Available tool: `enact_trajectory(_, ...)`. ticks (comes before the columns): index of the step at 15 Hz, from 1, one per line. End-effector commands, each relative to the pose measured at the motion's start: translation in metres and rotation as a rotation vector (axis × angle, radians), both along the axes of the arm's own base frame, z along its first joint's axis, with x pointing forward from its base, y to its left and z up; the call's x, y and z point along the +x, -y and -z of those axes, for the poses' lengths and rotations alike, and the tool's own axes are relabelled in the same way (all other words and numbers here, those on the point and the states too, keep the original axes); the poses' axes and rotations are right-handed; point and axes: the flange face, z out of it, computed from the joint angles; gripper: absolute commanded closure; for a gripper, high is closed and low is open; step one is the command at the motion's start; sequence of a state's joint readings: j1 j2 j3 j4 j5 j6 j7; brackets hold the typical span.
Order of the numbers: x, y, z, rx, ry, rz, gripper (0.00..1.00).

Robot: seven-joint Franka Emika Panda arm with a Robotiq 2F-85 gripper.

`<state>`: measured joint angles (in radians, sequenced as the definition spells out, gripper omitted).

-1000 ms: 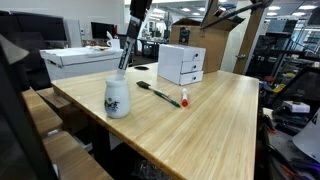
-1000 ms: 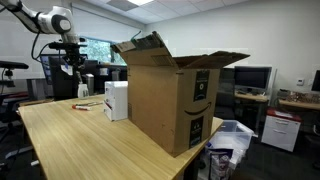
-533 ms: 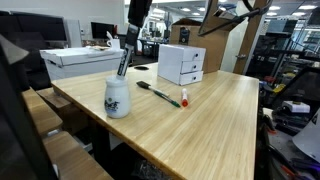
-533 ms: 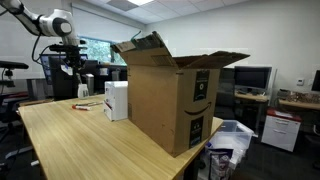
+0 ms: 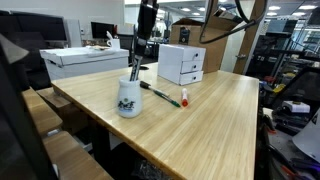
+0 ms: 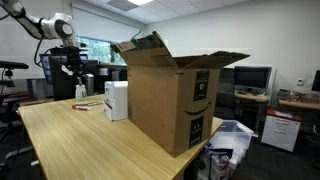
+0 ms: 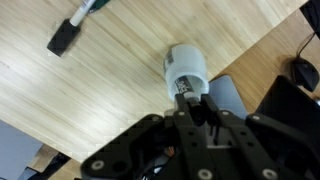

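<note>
Marker [image 5: 136, 71], dark, slim, judged light, stiff and smooth-barrelled: stands in a white printed mug [image 5: 128, 98] near the worktop's [image 5: 215, 120] long edge, its upper barrel, the sensible hold, pinched by the closed end effector [image 7: 189, 101]; mug probably breakable, easily tipped.

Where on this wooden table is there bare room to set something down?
Free: the broad bare wood of the light wooden table, bordered by the white marker with a red cap and the table's edges. Crowded: around the white patterned mug, where the gripper holds a dark pen, and by the white drawer box.
</note>
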<state>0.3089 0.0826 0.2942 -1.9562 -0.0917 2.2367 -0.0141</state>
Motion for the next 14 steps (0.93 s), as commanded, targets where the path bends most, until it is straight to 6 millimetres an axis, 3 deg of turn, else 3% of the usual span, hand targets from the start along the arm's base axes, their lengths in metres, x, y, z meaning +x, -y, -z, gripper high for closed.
enact_trajectory(1, -0.002, 0.000, 0.009, -0.115, -0.026, 0.015, 0.93)
enact_trajectory(7, -0.011, 0.006, 0.011, -0.224, -0.077, 0.055, 0.93)
enact_trajectory(13, -0.021, 0.022, 0.004, -0.214, -0.194, 0.127, 0.93)
enact_trajectory(14, -0.021, 0.025, 0.004, -0.166, -0.241, 0.136, 0.56)
